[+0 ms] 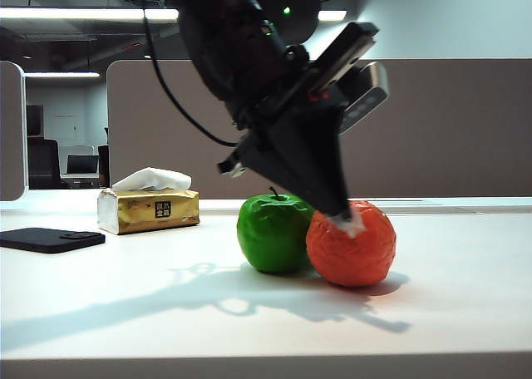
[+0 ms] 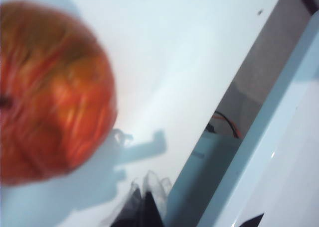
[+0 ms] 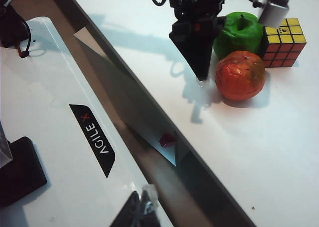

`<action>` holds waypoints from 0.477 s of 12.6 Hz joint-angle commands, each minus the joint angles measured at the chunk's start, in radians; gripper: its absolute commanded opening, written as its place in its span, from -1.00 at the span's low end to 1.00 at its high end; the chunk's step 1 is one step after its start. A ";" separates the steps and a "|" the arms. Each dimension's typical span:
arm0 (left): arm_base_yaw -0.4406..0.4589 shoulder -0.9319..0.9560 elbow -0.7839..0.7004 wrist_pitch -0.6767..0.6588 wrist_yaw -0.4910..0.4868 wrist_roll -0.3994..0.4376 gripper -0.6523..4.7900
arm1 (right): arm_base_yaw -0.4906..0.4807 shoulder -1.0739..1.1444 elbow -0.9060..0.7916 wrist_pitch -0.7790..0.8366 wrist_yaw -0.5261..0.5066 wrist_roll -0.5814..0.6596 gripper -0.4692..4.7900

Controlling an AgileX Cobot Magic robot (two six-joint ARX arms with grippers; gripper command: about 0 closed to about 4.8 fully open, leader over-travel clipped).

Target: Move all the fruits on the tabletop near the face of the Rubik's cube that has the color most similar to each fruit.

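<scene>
— While the exterior view hid it, where did the Rubik's cube [image 3: 282, 43] sit?
— Right wrist view: to the right of the green apple [image 3: 238, 34], stem up, touching the orange-red fruit [image 3: 239, 75] on the table [image 3: 259, 152].
— Claws?
— Left claw [image 3: 201, 76] angled down, tips together, just beside the orange-red fruit. Right claw [image 3: 142, 207] off-table; shut, empty.

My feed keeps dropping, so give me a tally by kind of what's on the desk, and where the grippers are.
Fruits: 2, glossy green apple, wrinkled orange-red fruit
Rubik's cubes: 1
Gold tissue packs: 1
Flat black phones: 1
Total: 5
Left gripper beside the orange-red fruit; right gripper off the desk.
</scene>
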 commanded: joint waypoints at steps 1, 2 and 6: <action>-0.011 0.002 0.001 0.035 -0.007 -0.014 -0.78 | 0.000 0.002 0.002 0.018 -0.005 0.002 -0.82; -0.011 0.006 0.001 0.038 -0.027 -0.014 -0.78 | 0.000 0.002 0.002 0.018 -0.005 0.002 -0.82; -0.010 0.048 0.001 0.203 -0.145 -0.018 -0.78 | 0.000 0.002 -0.035 0.079 0.002 0.001 -0.82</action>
